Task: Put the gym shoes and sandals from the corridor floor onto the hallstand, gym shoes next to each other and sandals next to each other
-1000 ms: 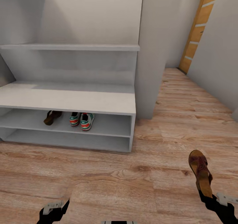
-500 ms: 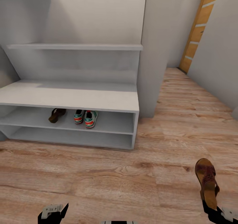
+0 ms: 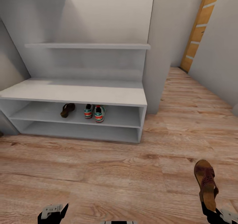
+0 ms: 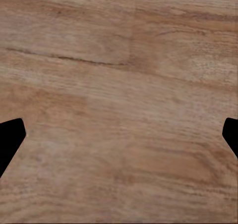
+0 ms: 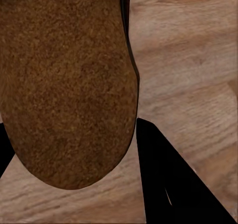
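The hallstand (image 3: 79,95) stands against the wall ahead and to the left. On its upper open tier lie one dark brown sandal (image 3: 67,110) and, just right of it, the two gym shoes (image 3: 88,111) (image 3: 99,113) side by side. My right gripper (image 3: 210,212) at the lower right is shut on the heel end of the second sandal (image 3: 205,179), held above the corridor floor (image 3: 115,174). The right wrist view has that sandal's sole (image 5: 64,85) beside a black finger (image 5: 168,184). My left gripper (image 3: 54,213) (image 4: 119,137) is open over bare planks.
A pale wall pillar (image 3: 162,52) rises right of the hallstand. The corridor runs on past it to an orange wooden door (image 3: 200,28) at the far right. Two staggered shelves (image 3: 87,46) hang on the hallstand's back panel.
The whole picture has shifted: the hallstand now sits further right and looks smaller, so the camera has moved. The held sandal has sunk lower in the picture, still in my right gripper.
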